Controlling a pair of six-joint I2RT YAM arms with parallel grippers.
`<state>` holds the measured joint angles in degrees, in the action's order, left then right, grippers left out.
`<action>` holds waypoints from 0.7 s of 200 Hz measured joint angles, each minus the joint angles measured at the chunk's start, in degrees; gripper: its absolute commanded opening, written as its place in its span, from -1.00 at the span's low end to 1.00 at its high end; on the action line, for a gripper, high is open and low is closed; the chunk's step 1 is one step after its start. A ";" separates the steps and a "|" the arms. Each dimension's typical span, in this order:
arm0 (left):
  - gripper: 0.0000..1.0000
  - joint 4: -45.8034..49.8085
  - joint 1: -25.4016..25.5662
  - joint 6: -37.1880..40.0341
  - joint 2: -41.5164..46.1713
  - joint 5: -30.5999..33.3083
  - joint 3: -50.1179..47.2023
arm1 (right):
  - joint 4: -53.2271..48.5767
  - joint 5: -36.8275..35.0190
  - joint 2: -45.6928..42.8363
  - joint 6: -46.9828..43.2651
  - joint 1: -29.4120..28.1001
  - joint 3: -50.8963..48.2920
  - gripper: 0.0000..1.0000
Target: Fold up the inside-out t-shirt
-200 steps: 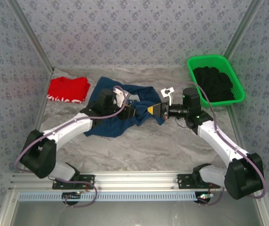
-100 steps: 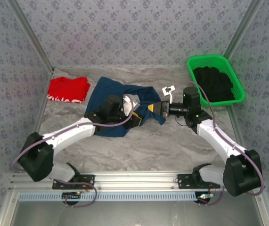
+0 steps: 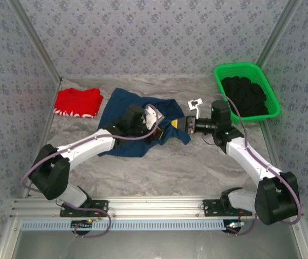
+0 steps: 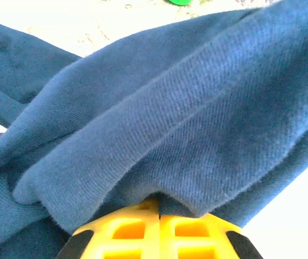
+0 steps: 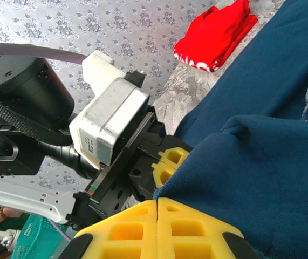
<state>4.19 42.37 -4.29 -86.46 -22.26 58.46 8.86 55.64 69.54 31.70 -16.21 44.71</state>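
Note:
The inside-out t-shirt point(image 3: 122, 106), dark navy, lies bunched at the middle of the marble table point(image 3: 159, 162). My left gripper point(image 3: 158, 131) is shut on a fold of the t-shirt near its right end. In the left wrist view the yellow fingertips point(image 4: 143, 224) meet under a navy fold point(image 4: 186, 135). My right gripper point(image 3: 176, 124) faces it from the right, shut on the shirt's edge. In the right wrist view the closed gripper point(image 5: 157, 204) pinches the t-shirt point(image 5: 261, 172), with the left gripper point(image 5: 166, 162) a short way beyond.
A red folded garment point(image 3: 78, 102) lies at the back left, also seen as a red heap point(image 5: 218, 32) in the right wrist view. A green basket point(image 3: 240, 68) holding black clothing point(image 3: 245, 94) stands at the back right. Patterned walls enclose the table.
My left gripper has moved right across the t-shirt toward the right gripper and closed on the cloth. The right gripper has stayed shut in place.

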 measured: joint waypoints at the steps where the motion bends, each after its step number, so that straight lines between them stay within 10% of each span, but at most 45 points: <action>1: -1.00 0.00 -0.02 0.02 0.02 -0.02 0.02 | -0.11 -0.13 -0.02 0.00 0.07 0.00 -1.00; 104: -1.00 -7.43 -6.47 -12.70 9.11 -12.96 -1.18 | -19.21 -34.93 0.42 -16.22 -7.56 7.65 -1.00; 140: -1.00 -10.03 -8.83 -20.41 9.14 -14.38 -1.62 | -24.98 -45.72 3.63 -19.43 -9.35 13.42 -0.70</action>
<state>-5.85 33.54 -24.71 -77.32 -36.64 56.84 -16.12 9.91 73.17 12.27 -25.56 58.13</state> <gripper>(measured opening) 0.040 0.084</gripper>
